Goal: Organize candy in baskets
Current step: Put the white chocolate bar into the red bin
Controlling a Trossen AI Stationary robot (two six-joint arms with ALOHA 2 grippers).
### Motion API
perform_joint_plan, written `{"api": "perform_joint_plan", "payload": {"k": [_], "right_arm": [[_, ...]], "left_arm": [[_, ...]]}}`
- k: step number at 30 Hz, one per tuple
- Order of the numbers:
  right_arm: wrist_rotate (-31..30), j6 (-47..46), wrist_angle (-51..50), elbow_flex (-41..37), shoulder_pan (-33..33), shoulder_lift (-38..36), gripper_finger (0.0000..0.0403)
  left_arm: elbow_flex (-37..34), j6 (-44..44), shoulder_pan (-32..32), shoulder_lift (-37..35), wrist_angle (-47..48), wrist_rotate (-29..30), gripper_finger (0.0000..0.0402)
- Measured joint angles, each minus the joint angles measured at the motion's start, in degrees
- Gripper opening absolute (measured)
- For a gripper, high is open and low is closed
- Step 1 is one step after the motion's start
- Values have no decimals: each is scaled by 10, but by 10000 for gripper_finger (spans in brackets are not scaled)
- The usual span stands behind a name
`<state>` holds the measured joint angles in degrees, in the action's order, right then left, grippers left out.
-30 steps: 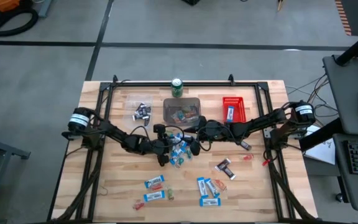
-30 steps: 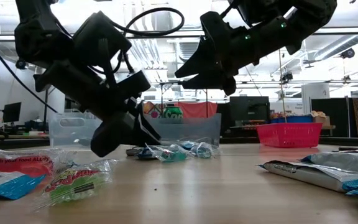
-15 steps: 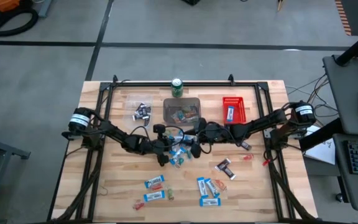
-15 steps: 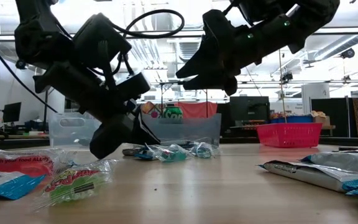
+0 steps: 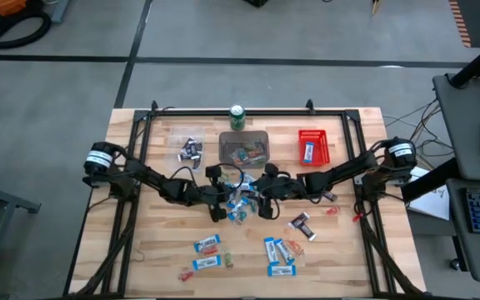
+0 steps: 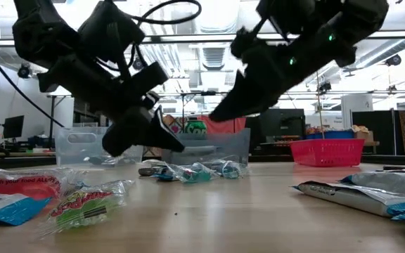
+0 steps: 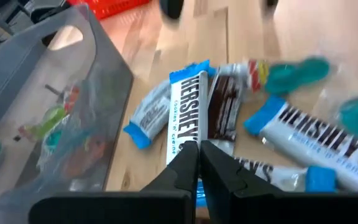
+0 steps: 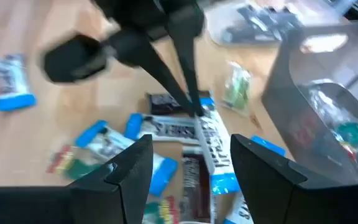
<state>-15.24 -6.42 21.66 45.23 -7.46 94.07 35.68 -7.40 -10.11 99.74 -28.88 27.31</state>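
Pinching a blue-and-white mini bar [image 7: 187,118] from the centre pile, my left gripper [image 7: 197,151] has it ready for a basket, while my right gripper [image 8: 188,163] hovers spread at its 3 o'clock, over the same pile.

We see both arms meeting over a candy pile [image 5: 238,204] mid-bench [image 5: 165,258], below the grey basket [image 5: 244,148], red basket [image 5: 313,146] and green can [image 5: 237,117].

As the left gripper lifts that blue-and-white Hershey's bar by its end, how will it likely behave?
The left gripper is shut on the end of the Hershey's bar, so the bar probably hangs and swings rather than staying level. The glossy wrapper looks slippery; a pinch on the crimped end might slide off. It seems small and flat, so likely light and unlikely to roll.
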Motion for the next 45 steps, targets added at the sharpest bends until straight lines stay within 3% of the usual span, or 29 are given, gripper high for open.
{"api": "perform_joint_plan", "payload": {"k": [17, 28, 39, 45], "right_arm": [[-44, 52, -4, 52, 0, 107, 201], [-40, 54, -30, 65, 0, 127, 128], [-11, 49, -41, 70, 15, 127, 153], [-11, 50, -43, 70, 19, 127, 112]], "left_arm": [[15, 24, -21, -2, -21, -30, 0], [20, 21, -30, -2, -10, -30, 0], [21, 25, -33, -2, -11, -29, 0], [21, 28, -42, -2, -11, -29, 0]]}}
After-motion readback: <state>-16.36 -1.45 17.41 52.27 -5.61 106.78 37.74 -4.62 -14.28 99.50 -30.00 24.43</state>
